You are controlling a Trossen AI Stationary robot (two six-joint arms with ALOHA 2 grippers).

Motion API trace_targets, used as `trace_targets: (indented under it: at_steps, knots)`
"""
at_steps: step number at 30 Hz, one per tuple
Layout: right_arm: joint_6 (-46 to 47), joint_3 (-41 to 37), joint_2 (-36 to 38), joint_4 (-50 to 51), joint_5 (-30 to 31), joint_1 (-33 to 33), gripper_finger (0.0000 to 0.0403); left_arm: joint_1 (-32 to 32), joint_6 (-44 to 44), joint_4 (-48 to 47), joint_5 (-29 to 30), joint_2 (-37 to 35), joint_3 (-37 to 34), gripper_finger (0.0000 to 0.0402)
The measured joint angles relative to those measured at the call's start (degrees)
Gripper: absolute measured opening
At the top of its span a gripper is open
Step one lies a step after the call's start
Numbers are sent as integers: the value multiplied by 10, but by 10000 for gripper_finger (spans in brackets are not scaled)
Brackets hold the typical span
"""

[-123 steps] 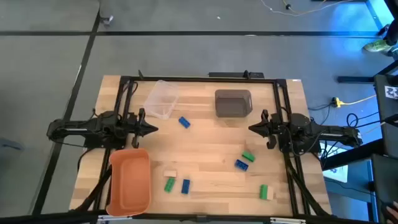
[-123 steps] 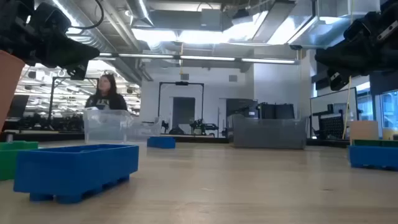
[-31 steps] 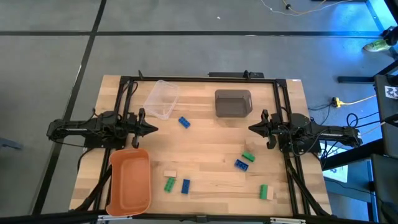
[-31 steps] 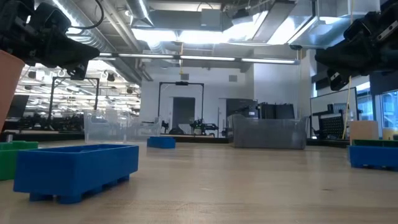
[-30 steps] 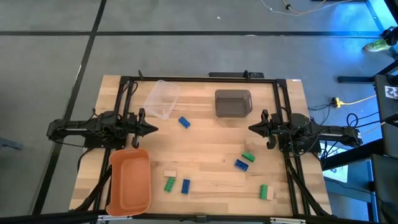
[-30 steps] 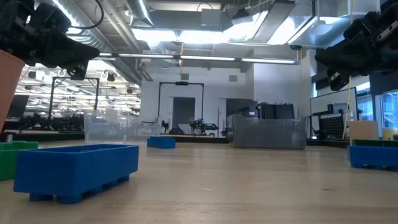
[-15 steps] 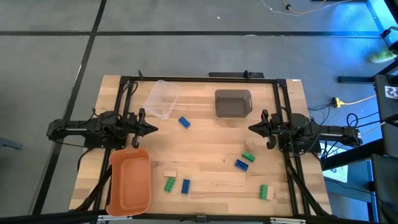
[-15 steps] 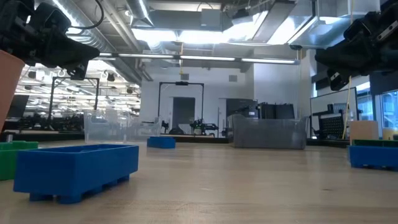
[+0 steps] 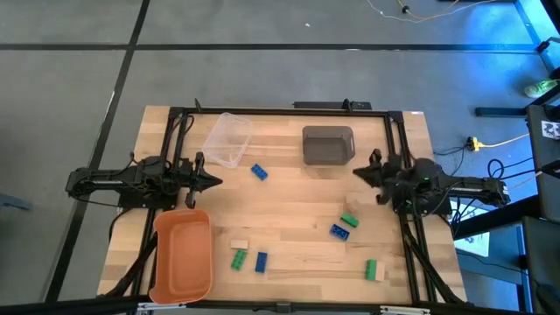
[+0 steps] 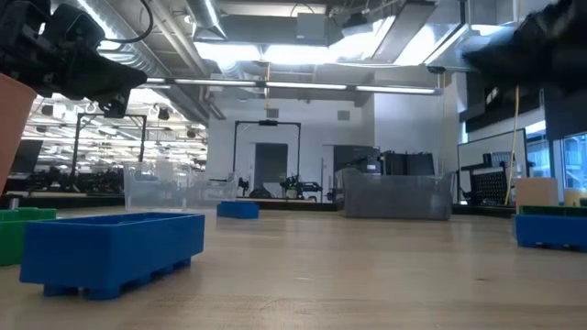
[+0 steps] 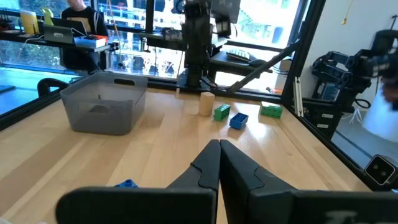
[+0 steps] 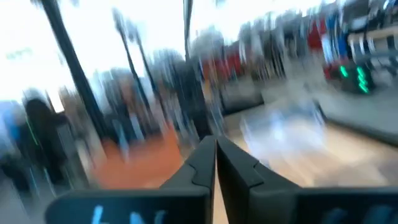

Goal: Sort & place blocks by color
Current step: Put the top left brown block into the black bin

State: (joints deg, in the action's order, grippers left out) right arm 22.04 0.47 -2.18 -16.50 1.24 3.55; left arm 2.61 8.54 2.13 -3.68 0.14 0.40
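Several small blocks lie flat on the wooden table: a blue one point(image 9: 259, 171) near the middle, a green point(image 9: 349, 220) and a blue one point(image 9: 339, 232) toward the right, a tan point(image 9: 239, 244), a green point(image 9: 238, 258) and a blue one point(image 9: 262, 261) near the front, and a green one point(image 9: 371, 269) beside a tan one at the front right. My left gripper point(image 9: 214, 181) hovers shut at the table's left side, above the orange tray's far end. My right gripper point(image 9: 357, 171) hovers shut at the right side, beyond the green and blue blocks. Both touch nothing.
An orange tray point(image 9: 183, 254) sits at the front left, a clear tub point(image 9: 227, 138) at the far left and a grey bin point(image 9: 328, 145) at the far middle. A black frame point(image 9: 280, 111) runs along the table's far edge and sides. A blue block lies on the wood between the grippers.
My right gripper has swung a little toward the table's far edge, and its wrist view is blurred by the motion. It has stayed shut. The blocks and my left arm have kept still.
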Motion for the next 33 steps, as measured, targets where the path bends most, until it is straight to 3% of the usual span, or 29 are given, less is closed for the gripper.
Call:
trace_targets:
  at_steps: [3, 6, 10, 13, 16, 21, 25, 29, 33]
  knots:
    - [87, 0, 0, -144, 47, 0, 19, 0, 0, 0, 0, 0, 0, 0]
    - [108, 0, 0, -246, 75, 0, 19, 0, 0, 0, 0, 0, 0, 0]
    - [154, 33, -3, -248, 135, 2, 23, 0, 0, 0, 0, 0, 0, 0]
    - [190, 102, -26, -130, 96, 2, 44, 0, 0, 0, 0, 0, 0, 0]
    - [210, 212, -76, 51, 28, 2, 84, 0, 0, 0, 0, 0, 0, 0]
    - [243, 409, -202, 417, -29, 1, 161, 0, 0, 0, 0, 0, 0, 0]
    - [302, 516, -309, 641, -80, 0, 200, 0, 0, 0, 0, 0, 0, 0]
    - [353, 559, -397, 769, -125, 0, 208, 0, 0, 0, 0, 0, 0, 0]
    - [376, 550, -466, 806, -138, -8, 207, 0, 0, 0, 0, 0, 0, 0]
